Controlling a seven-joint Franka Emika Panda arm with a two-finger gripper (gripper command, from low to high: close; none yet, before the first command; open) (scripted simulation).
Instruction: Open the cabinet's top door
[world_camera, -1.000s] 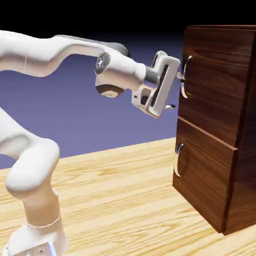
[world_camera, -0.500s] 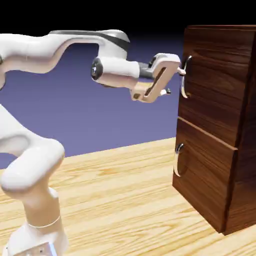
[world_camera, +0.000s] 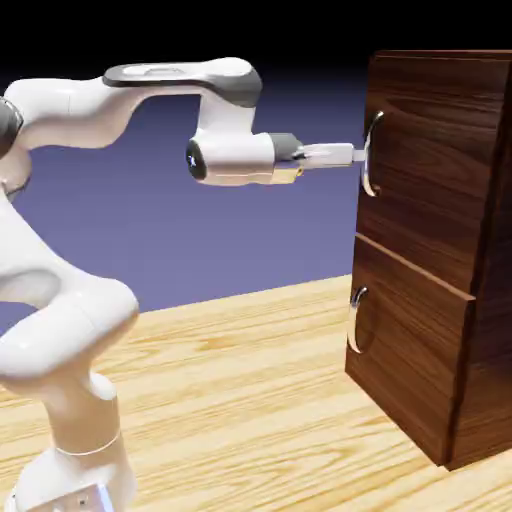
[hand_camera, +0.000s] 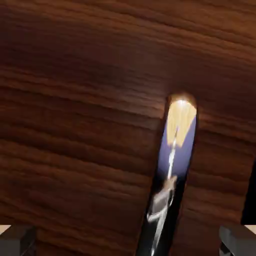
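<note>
Only the hand view shows fingers (hand_camera: 18, 241) flanking the handle (hand_camera: 172, 170).

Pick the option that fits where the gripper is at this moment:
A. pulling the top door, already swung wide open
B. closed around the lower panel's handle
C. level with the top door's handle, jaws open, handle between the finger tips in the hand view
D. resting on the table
C: the gripper points level at the top door's handle, and the hand view shows that handle between the spread finger tips; the top door looks shut.
</note>
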